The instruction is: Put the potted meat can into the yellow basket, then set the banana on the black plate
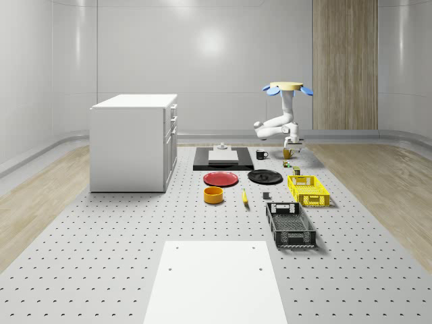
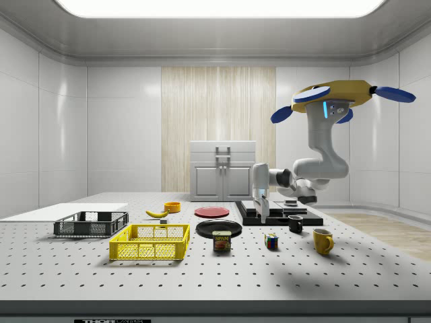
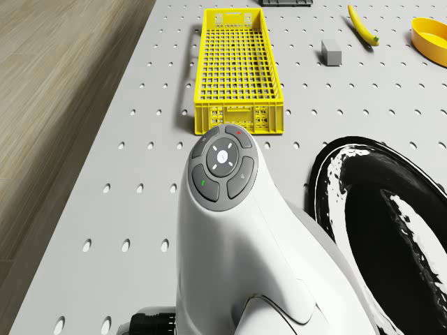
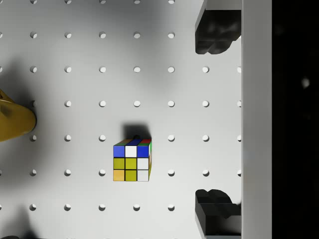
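**Item 1, potted meat can** (image 2: 221, 241). It stands upright on the perforated tabletop (image 2: 350, 269), between the yellow basket (image 2: 151, 241) and a colour cube (image 2: 271, 241), just in front of the black plate (image 2: 219, 228) in the side view. Judged a rigid metal tin, moderately heavy for its size, with smooth and probably slippery label faces. It should not crush or deform. Best hold is judged to be across the 2 broad flat faces, near mid-height, with the pads square to them. Rounded corners are poor purchase.

**Item 2, banana** (image 2: 157, 213). It lies flat on the tabletop, beyond the yellow basket in the side view and near an orange bowl (image 2: 172, 206). Judged light, curved and soft enough to bruise. Take it across the thick middle, lightly.

**Item 3, end effector** (image 2: 260, 212). The 2 fingers (image 4: 214, 37) stand apart with nothing between them. It hangs above the tabletop near the black plate, pointing down. The wrist view looks on the colour cube (image 4: 132, 162) and the edge of a yellow mug (image 4: 15, 119), not the can, so it is judged not yet lined up for the 1st grasp.

**Item 4, drone** (image 2: 337, 97). It hovers above the far end of the tabletop, over the mug area.

**Status.** Neither thing is placed. The basket holds nothing.
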You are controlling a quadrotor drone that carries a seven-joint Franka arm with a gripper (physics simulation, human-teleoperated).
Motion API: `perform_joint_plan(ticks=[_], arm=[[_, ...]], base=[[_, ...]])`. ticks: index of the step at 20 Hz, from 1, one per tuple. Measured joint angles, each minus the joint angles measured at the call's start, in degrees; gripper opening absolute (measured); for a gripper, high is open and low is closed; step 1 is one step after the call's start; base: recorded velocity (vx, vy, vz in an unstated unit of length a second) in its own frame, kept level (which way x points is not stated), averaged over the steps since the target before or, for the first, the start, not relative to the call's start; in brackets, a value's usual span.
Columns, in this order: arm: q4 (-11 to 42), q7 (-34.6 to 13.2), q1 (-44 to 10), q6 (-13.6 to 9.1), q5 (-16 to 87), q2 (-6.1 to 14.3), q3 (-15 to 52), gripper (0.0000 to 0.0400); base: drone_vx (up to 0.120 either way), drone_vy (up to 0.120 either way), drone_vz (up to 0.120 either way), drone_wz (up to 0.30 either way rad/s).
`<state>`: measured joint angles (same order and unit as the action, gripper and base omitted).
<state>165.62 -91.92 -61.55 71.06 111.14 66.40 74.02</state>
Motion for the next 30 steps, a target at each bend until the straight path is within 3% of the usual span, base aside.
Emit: perform_joint_plan(ticks=[11, 30], arm=[[-0.2, -1.0, -1.0, 2.8, -1.6, 3.0, 0.9, 0.0400], [-0.5, -2.2, -2.4, 7.0, -3.8, 7.6, 2.1, 0.0400]], base=[[0.120, 0.000, -0.116, 0.000], [0.120, -0.036, 0.000, 0.000]])
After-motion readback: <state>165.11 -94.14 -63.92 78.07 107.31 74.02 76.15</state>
